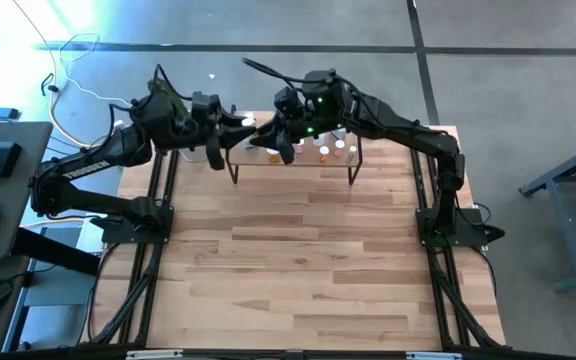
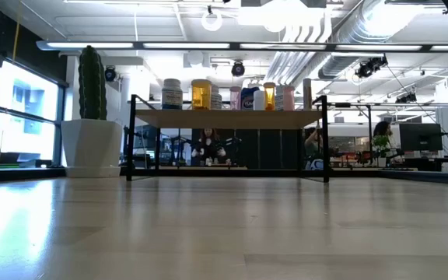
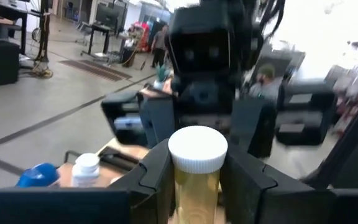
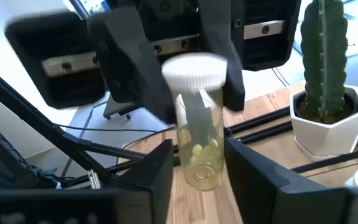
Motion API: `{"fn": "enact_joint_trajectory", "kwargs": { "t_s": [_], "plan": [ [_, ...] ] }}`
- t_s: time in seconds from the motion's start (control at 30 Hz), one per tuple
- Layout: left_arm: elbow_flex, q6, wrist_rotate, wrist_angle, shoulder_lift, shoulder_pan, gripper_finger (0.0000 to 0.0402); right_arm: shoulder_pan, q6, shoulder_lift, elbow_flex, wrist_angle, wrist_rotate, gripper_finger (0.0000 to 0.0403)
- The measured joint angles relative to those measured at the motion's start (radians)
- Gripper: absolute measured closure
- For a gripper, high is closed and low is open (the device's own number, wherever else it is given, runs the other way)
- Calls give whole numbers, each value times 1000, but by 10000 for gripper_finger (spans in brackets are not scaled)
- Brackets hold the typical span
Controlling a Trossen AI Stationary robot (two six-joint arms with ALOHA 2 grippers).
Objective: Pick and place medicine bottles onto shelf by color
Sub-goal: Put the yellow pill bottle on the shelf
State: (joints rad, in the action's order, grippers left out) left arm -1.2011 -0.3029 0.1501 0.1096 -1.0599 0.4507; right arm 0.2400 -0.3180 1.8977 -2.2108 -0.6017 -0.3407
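Overhead view down at a slant, low view level across the table, both wrist views close on one yellowish bottle [image 3: 197, 171].

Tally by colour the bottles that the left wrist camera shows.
yellowish bottle, white-capped, gripped by the left claw, with the right claw at it: 1
white bottle: 1
blue bottle: 1
Total: 3

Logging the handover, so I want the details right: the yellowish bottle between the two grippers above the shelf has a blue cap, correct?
Not quite: the cap is white, not blue, as both wrist views show. The rest holds. The yellowish bottle sits between the left gripper and the right gripper above the shelf.
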Motion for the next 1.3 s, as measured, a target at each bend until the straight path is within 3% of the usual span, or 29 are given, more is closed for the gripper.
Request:
{"fn": "enact_joint_trajectory", "kwargs": {
  "t_s": [0.3,0.6,0.83,1.1,1.3],
  "plan": [
    [0,178,-31,120,0,0,300,9,-92,0,0,-78,-7,192],
    [0,274,-37,198,7,1,300,20,-154,-4,0,-82,0,188],
    [0,402,-92,353,58,1,300,51,-163,-45,0,-74,3,188],
    [8,353,-94,400,117,0,300,98,-68,-135,0,-71,81,188],
    [175,240,-145,307,182,0,300,158,24,-209,0,-71,85,188]
  ]
}}
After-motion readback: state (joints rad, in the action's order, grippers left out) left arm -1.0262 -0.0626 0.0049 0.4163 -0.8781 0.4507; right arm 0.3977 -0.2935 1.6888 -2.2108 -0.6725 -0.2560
